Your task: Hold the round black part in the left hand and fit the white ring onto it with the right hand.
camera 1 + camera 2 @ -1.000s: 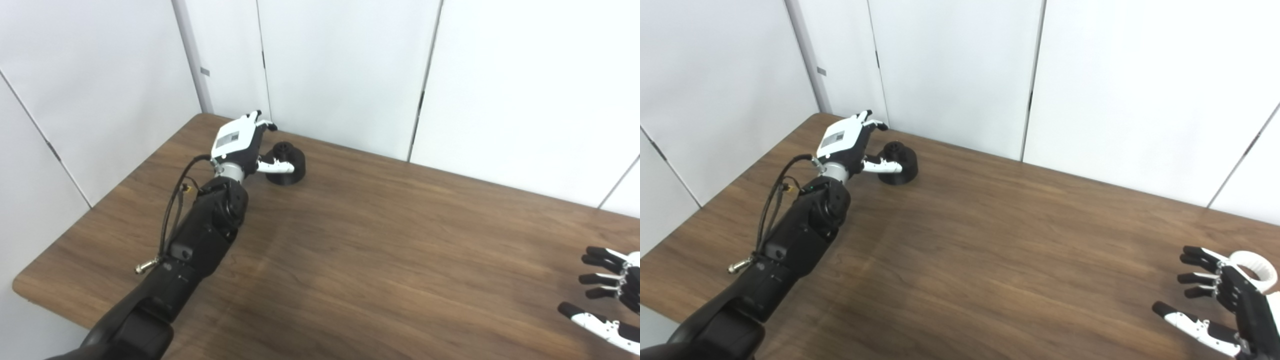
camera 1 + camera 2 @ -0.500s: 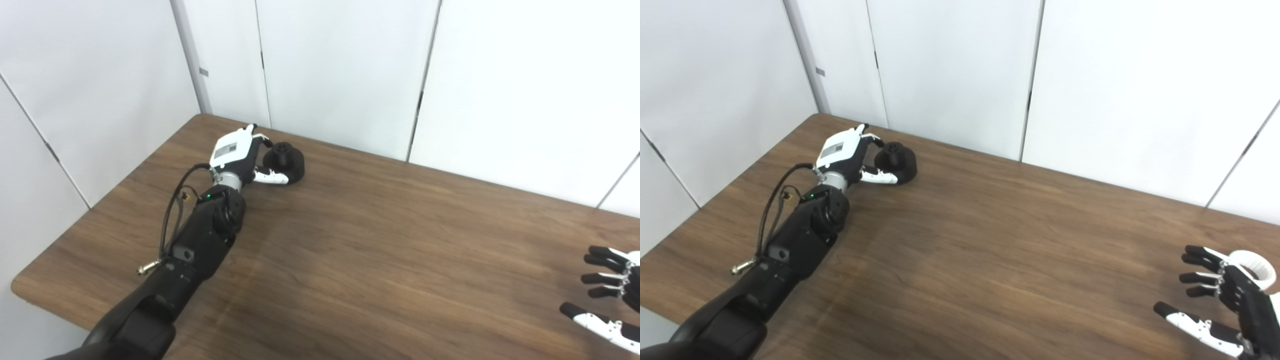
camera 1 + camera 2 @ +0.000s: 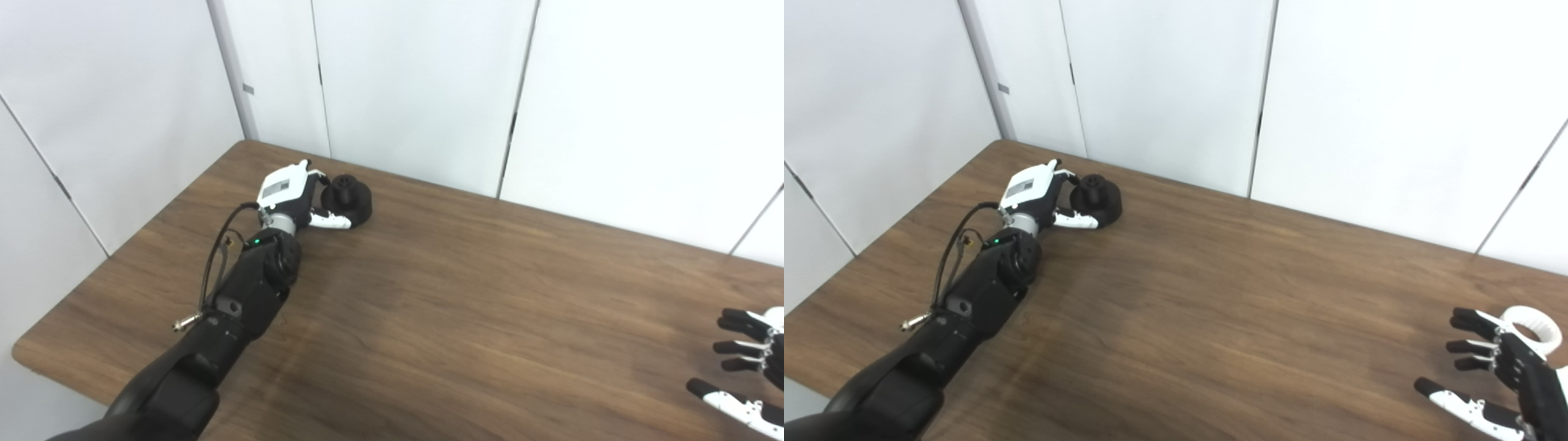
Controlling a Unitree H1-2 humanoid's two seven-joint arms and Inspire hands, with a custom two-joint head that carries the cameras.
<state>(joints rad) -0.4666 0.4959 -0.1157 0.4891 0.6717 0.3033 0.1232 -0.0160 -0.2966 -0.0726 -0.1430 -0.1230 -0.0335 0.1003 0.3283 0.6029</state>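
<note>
Cupping the round black part (image 3: 1097,199), left hand (image 3: 1038,197) on table (image 3: 1213,294).

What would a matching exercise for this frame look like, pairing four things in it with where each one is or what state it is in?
Things:
1. round black part
2. white ring
3. left hand
4. right hand

Places or states:
A. lying on the table at the right edge, just beyond spread fingers
B. open, fingers spread, low near the table's right side
C. standing near the far left corner of the table
D. reaching around the black part, thumb along its near side

Pairs: 1-C, 2-A, 3-D, 4-B
</note>
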